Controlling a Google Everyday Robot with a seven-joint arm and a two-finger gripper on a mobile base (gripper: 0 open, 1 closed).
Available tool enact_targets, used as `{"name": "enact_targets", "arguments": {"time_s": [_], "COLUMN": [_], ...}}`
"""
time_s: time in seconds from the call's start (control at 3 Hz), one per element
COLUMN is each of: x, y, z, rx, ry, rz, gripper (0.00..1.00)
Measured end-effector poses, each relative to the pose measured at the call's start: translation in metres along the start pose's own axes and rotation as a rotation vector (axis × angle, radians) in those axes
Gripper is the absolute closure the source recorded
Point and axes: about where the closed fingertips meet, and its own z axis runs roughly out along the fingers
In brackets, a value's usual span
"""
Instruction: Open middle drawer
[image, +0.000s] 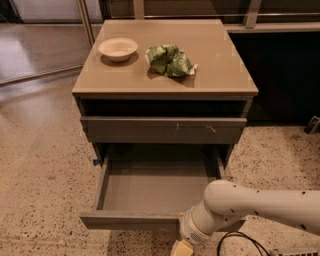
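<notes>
The middle drawer (150, 192) stands pulled out at the bottom of the cabinet. Its smooth grey inside is bare and its flat front panel (125, 220) faces me. My gripper (182, 248) is at the bottom edge of the view, just below and in front of that panel's right half, and is mostly cut off. The white arm (250, 202) reaches in from the right over the drawer's front right corner. The drawer front with pale scratches (165, 130) sits shut above it.
A white bowl (118, 48) and a crumpled green bag (170, 60) lie on the cabinet top (220, 75). A dark gap runs under the top. A black cable (240, 239) lies on the speckled floor by the arm. A dark wall stands at the right.
</notes>
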Motion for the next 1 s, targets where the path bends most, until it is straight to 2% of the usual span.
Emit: {"name": "enact_targets", "arguments": {"time_s": [0.33,0.67,1.0], "x": [-0.011,-0.017,-0.016], "y": [-0.014,-0.046,-0.048], "z": [-0.005,0.016,0.021], "rx": [0.025,0.058,0.056], "ry": [-0.009,-0.013,-0.015], "rz": [-0.042,-0.084,-0.085], "gripper": [0.00,0.00,0.00]}}
